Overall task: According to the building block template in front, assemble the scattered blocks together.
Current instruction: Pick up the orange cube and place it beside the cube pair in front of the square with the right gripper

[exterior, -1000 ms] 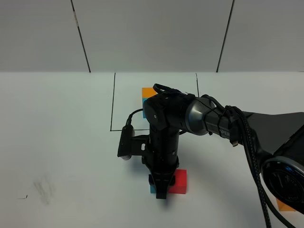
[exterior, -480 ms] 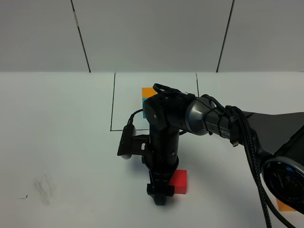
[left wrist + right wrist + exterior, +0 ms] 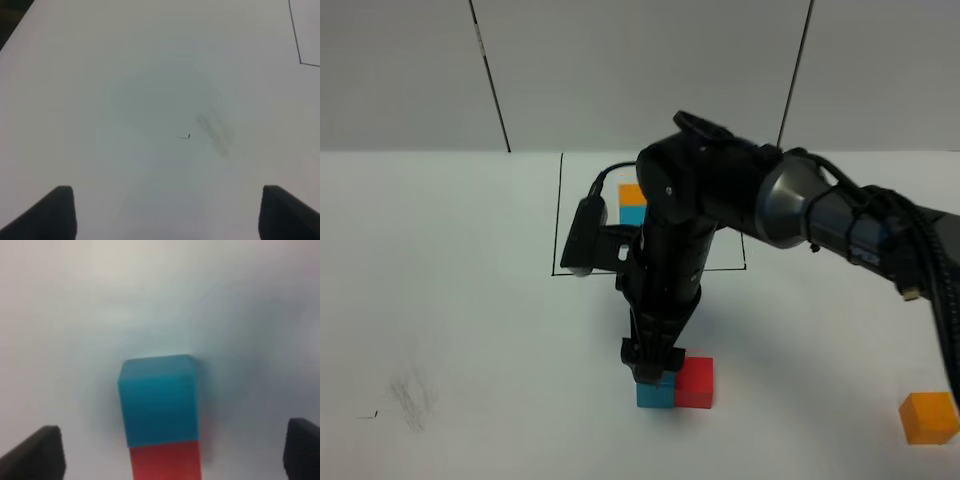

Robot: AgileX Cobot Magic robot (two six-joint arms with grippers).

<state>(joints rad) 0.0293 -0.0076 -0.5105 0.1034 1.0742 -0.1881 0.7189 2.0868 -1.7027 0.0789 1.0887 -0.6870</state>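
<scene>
Counter (image 3: pixel 450 300): white, matte, mostly bare.

Right arm (image 3: pixel 720 200) reaches across the middle. It partly hides the template (image 3: pixel 633 203), which sits at the far side inside the black rectangle line (image 3: pixel 558 215).

Blue cube (image 3: pixel 653 395) and red cube (image 3: pixel 696 383) touch side by side near the front. Orange cube (image 3: pixel 930 418) lies well apart, far right.

Right end effector (image 3: pixel 653 372) hangs just above the blue cube, spread wide and grasping nothing. Left end effector (image 3: pixel 167 212) is also spread, over bare counter.

We judge the cubes light, rigid and not fragile, with enough friction to grip. We would take the orange cube across two opposite flat faces, centred.
</scene>
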